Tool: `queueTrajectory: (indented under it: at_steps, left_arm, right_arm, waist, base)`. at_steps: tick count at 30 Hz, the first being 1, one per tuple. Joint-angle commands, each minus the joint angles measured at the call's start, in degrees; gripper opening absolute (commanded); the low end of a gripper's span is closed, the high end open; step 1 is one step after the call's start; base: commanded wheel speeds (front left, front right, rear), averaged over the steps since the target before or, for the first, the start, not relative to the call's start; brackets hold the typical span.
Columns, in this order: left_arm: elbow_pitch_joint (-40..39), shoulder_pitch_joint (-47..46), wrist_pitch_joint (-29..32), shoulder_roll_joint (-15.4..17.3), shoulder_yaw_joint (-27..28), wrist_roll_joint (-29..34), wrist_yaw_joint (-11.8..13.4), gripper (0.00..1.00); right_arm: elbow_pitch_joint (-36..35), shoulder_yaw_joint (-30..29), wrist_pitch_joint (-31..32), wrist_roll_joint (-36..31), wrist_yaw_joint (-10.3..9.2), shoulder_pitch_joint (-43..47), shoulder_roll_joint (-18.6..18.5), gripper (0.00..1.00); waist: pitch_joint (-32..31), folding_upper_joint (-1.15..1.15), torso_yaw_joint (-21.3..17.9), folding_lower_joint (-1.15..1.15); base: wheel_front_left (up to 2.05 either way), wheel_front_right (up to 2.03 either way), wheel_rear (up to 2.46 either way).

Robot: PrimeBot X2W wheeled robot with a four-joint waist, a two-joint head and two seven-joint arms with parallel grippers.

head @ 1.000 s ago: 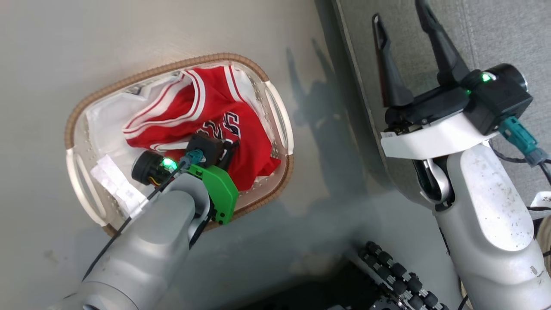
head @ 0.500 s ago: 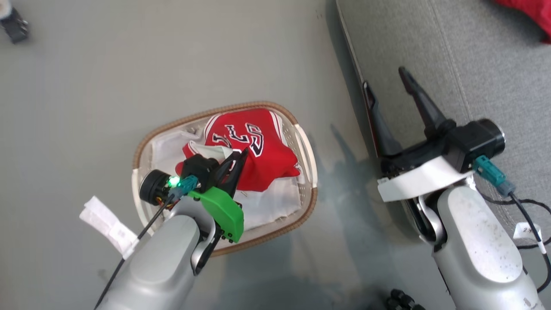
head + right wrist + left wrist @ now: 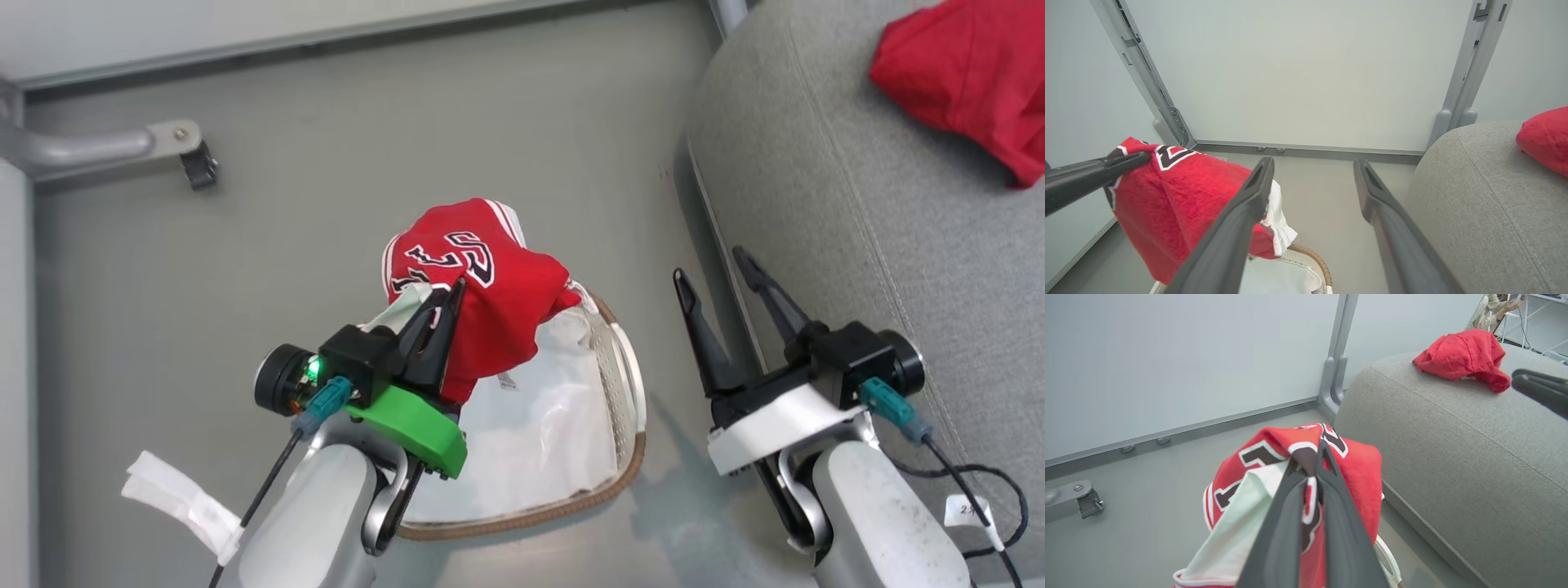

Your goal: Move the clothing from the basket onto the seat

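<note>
Jaws of the left gripper (image 3: pixel 447 296) pinch the numbered jersey (image 3: pixel 498 302), now lifted clear of the basket (image 3: pixel 630 392) yet short of the seat (image 3: pixel 857 269)'s left edge, so carrying it over to the seat and placing remain; right gripper (image 3: pixel 709 263)'s jaws gape empty.

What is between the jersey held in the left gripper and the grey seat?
Mostly bare grey floor. The head view also shows the open right gripper standing in that gap, close to the seat edge and apart from the jersey.
</note>
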Motion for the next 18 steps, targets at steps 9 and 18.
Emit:
queueTrajectory:
  at_steps: [9, 18]
  left_arm:
    - [-8.1, 3.2, -0.2, -0.3, 3.0, 2.8, -0.1, 0.00]
    - [-14.8, 4.3, -0.2, -0.5, 3.9, 3.4, -0.1, 0.00]
  right_arm:
    - [1.4, 1.5, -0.1, 0.4, -0.07, 4.8, -0.1, 1.00]
    - [2.4, 2.8, -0.1, 0.2, -0.08, 8.9, 0.2, 1.00]
  waist:
    - [-9.8, 0.00, 4.0, 0.00]
    - [-14.1, 0.00, 4.9, 0.00]
  base:
    - [0.00, 0.00, 0.00]
    - [0.00, 0.00, 0.00]
